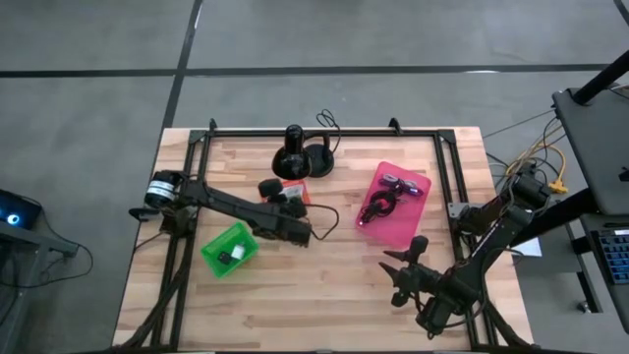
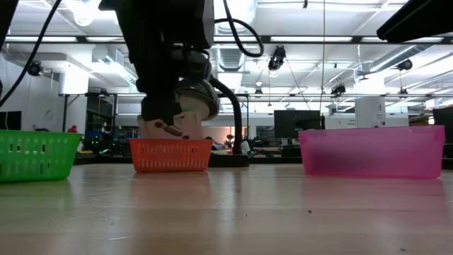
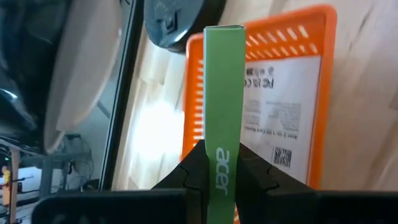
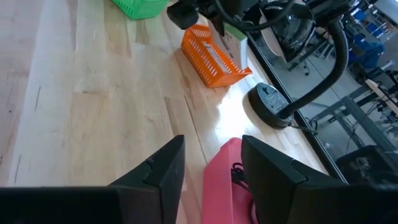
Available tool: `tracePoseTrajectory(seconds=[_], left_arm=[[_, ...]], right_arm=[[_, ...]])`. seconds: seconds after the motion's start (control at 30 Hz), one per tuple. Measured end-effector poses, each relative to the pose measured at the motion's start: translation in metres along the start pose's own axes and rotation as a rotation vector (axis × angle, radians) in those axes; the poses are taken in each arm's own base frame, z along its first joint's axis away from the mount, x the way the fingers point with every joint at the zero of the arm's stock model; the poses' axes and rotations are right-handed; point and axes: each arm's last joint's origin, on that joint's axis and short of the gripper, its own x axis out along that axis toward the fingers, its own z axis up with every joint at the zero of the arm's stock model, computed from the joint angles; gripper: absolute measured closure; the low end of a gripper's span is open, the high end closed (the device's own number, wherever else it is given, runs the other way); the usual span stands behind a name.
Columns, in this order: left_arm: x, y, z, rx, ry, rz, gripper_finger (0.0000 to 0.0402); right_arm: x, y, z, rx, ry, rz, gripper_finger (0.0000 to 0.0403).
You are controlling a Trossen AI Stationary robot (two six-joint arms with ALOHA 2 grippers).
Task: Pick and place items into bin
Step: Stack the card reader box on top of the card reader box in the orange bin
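Above the orange bin point(image 3: 261, 93), left end effector point(image 3: 221, 177) pinches a green card point(image 3: 224, 99); tilted release could catch the bin's rim.

Wooden table point(image 1: 324, 275) bearing a black round-based stand point(image 1: 305, 157) with its cord point(image 1: 327, 123) near the far edge; grey floor point(image 1: 88, 98) around; office room with ceiling lights point(image 2: 340, 42) beyond.

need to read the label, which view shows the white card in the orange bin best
The left wrist view: the white printed card lies flat in the orange bin, print facing the camera. High and right wrist views show only the bin, largely hidden; low shows its wall.
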Motion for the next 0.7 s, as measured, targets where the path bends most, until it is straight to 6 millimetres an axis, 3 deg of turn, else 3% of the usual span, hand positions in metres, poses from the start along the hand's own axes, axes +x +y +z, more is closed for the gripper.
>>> tracePoseTrajectory(seconds=[0.27, 0.7], left_arm=[[0.0078, 0.0005, -0.0051, 0.011, 0.026, 0.011, 0.0371], [0.0063, 0.0024, 0.0, 0.072, 0.014, -0.003, 0.0225]], right_arm=[[0.0, 0.0, 0.0, -0.011, 0.0, 0.0, 0.0256], [0.0, 0.0001, 0.0, -0.011, 0.0, 0.0, 0.026]])
